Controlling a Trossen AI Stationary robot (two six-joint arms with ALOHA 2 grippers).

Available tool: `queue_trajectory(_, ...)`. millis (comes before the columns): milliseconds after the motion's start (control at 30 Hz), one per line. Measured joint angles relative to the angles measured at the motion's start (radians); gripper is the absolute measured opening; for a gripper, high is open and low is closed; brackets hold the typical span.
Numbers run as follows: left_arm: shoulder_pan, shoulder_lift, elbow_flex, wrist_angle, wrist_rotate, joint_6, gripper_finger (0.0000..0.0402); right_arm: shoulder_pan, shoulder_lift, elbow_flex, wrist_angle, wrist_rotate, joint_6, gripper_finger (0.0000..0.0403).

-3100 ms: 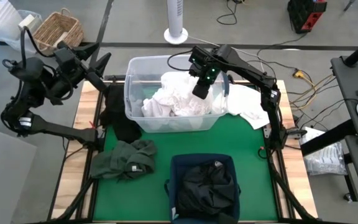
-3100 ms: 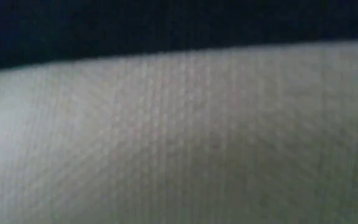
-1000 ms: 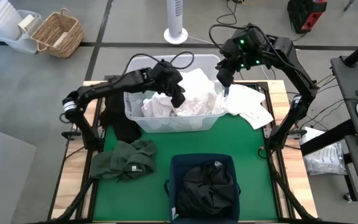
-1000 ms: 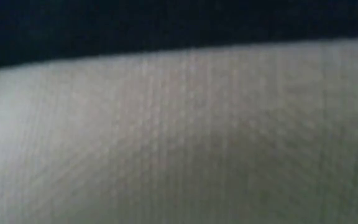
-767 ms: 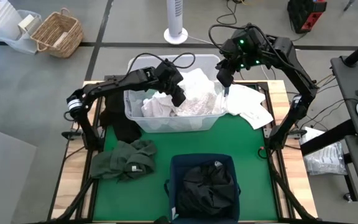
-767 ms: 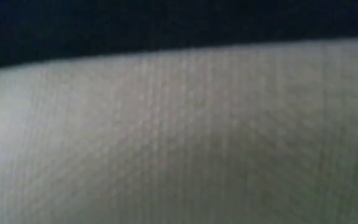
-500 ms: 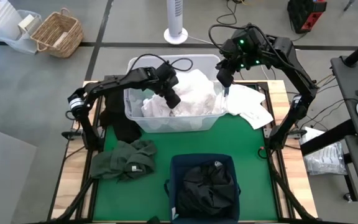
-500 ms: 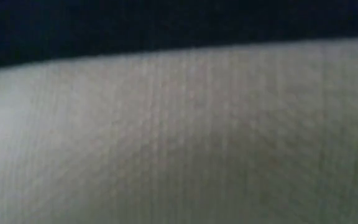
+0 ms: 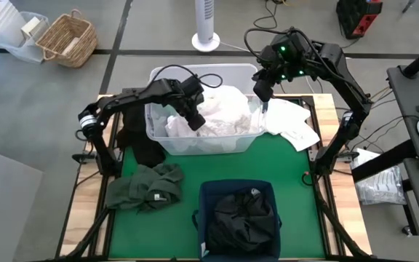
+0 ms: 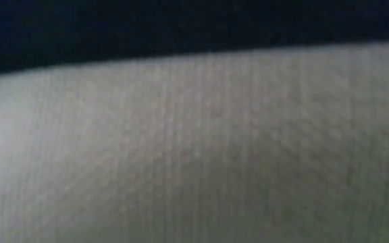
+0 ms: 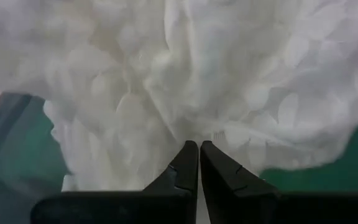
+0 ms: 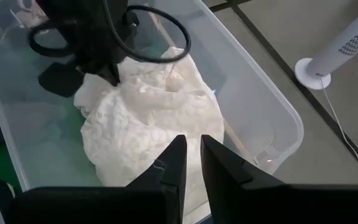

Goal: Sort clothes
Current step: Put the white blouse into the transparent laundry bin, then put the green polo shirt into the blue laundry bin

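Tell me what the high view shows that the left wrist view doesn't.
Only the high view shows the navy bin holding dark clothes, the green garment on the mat, the raised right hand and the whole tub. Only the left wrist view shows the left hand with fingers nearly together against white fabric. Both show the white clothes in the tub.

Even bright light, low view blurred
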Motion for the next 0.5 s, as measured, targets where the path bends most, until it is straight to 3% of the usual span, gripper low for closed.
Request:
queue_trajectory(333,-0.006,-0.092,0.184,-0.147,-0.002,0.025,0.0000,0.000,0.000,0.000,-0.001,0.025,-0.009,0.0038)
queue_trajectory(500,-0.034,-0.121,0.338,-0.306,-0.004,0.123,0.0000,-0.001,-0.008,-0.001,-0.008,0.026,-0.011,0.0038)
